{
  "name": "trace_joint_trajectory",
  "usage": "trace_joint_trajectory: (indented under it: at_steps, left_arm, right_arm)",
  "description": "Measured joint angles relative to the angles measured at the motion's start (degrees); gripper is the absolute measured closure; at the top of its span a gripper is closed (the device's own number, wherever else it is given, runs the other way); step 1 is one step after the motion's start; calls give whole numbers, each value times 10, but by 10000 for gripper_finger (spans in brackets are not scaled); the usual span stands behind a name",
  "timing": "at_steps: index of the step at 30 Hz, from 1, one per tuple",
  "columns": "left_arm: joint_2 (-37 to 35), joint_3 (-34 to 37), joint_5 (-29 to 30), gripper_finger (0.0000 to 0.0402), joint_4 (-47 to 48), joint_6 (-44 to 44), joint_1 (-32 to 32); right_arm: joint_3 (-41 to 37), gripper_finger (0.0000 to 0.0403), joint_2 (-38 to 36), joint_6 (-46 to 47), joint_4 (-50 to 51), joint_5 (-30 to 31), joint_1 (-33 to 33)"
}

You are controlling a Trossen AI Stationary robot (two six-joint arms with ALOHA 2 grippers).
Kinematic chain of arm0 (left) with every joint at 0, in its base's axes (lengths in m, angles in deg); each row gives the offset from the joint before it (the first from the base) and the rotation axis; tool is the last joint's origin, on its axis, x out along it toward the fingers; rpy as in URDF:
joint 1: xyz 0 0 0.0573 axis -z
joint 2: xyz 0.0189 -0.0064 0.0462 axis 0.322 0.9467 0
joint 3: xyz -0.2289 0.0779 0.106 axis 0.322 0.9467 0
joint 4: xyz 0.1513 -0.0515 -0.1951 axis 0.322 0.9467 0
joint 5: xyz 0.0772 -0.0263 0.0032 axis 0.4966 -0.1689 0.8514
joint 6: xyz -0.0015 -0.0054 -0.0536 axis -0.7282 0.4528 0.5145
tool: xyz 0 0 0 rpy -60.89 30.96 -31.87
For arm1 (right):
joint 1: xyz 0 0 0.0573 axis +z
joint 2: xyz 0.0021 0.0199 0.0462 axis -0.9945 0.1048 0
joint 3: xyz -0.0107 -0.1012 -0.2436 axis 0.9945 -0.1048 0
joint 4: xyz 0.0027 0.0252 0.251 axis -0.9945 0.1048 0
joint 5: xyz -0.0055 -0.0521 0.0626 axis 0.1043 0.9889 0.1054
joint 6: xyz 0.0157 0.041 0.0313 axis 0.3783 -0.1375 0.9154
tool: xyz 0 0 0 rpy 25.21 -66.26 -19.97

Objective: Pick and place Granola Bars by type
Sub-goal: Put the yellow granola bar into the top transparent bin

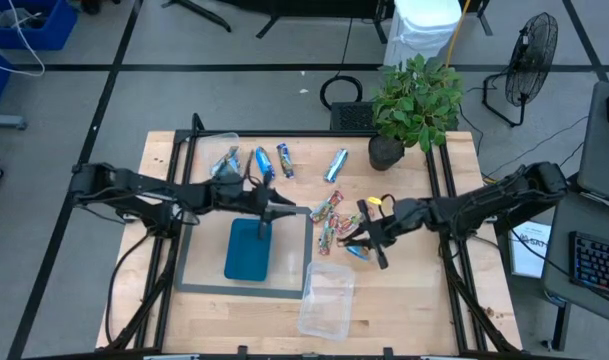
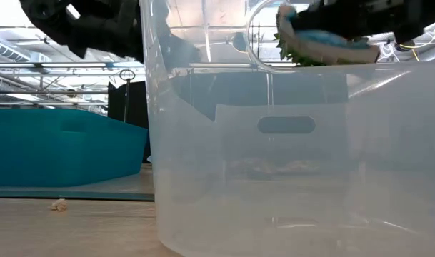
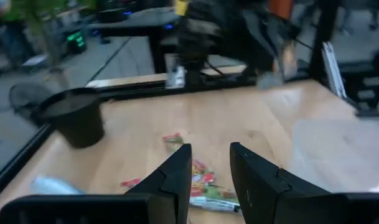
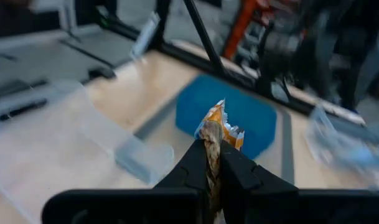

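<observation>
1. One orange-and-silver granola bar (image 4: 219,127) sits pinched between your right gripper (image 4: 215,163) fingers, lifted above the table, beside the red-green bars (image 1: 329,212).
2. Your left gripper (image 3: 210,163) hangs over the teal tray (image 1: 246,258), fingers partly spread, holding nothing.
3. Blue bars (image 1: 263,161) lie near the far edge, by a clear tub (image 1: 217,150).
4. Second clear tub (image 1: 327,298) sits at the near edge.

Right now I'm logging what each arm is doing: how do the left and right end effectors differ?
The right end effector is shut on a tan-wrapped granola bar; the left end effector holds nothing, its fingers apart. In the high view the right one is right of the red-green bars, beyond the clear tub, while the left one is over the teal tray. Both are dark and two-fingered.
</observation>
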Motion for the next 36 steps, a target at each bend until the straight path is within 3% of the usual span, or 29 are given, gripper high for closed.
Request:
trace_joint_trajectory:
  at_steps: [7, 12, 23, 30, 36]
  left_arm:
    - [107, 0, -92, 289, -211, -25, 11]
    - [178, -22, -110, 289, -317, 7, 24]
    - [288, -158, -110, 288, -310, 10, 56]
    - [295, -206, -109, 288, -226, 3, 55]
    - [295, -208, -116, 288, -222, -10, 62]
  right_arm:
    - [0, 393, 0, 1, -60, -130, -36]
    - [0, 392, 0, 2, -66, -148, -45]
    - [0, 393, 0, 4, -58, -148, -50]
    - [-23, 393, 0, 8, -80, -147, -50]
    - [-38, 393, 0, 18, -107, -146, -64]
